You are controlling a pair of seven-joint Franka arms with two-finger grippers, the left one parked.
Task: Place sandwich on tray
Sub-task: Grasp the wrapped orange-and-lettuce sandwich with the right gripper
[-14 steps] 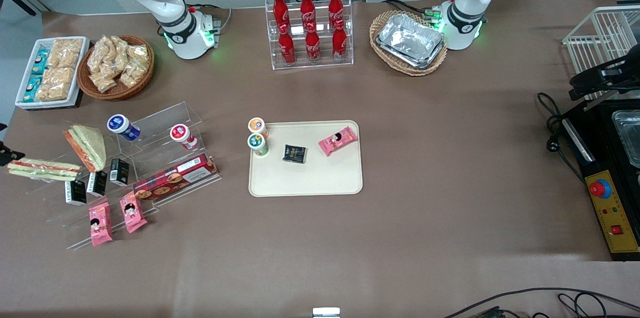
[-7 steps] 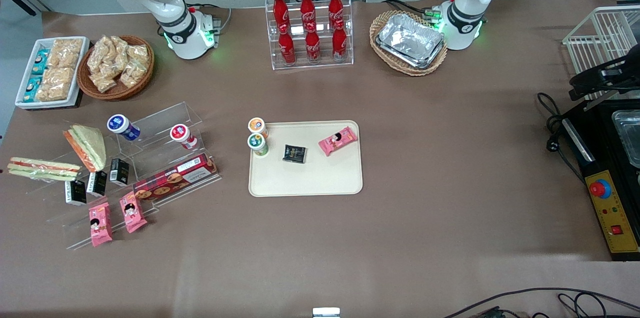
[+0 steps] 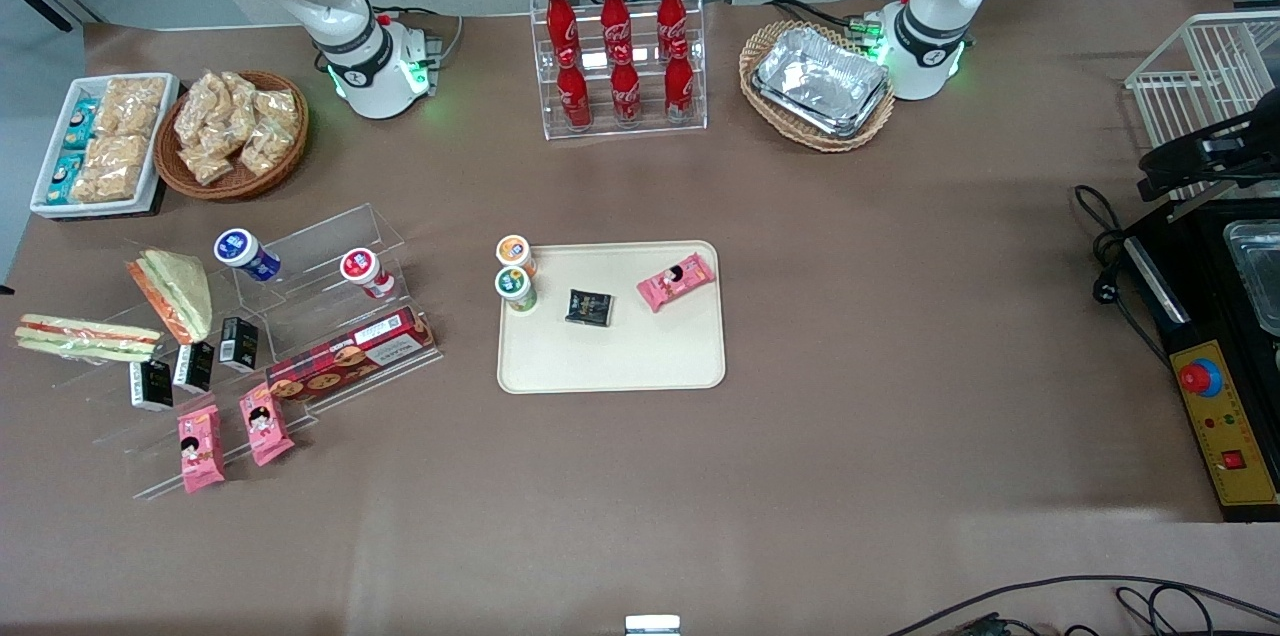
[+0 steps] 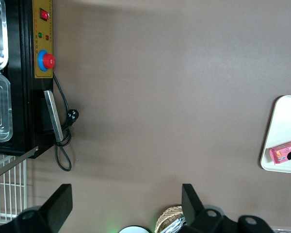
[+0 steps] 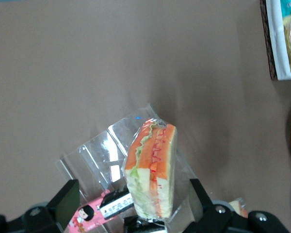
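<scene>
Your pincer (image 5: 131,213) hangs above the sandwich (image 5: 151,171), fingers spread either side of it. That sandwich (image 3: 86,337) lies on the stand (image 3: 270,336) at the working arm's end of the surface (image 3: 900,316), with the triangular sandwich (image 3: 172,294) just beside it. The tray (image 3: 612,356) sits mid-surface, well apart from the stand. On the tray: two cups (image 3: 515,286) at one corner, a packet (image 3: 589,307) near them, a wafer (image 3: 676,281) farther along.
</scene>
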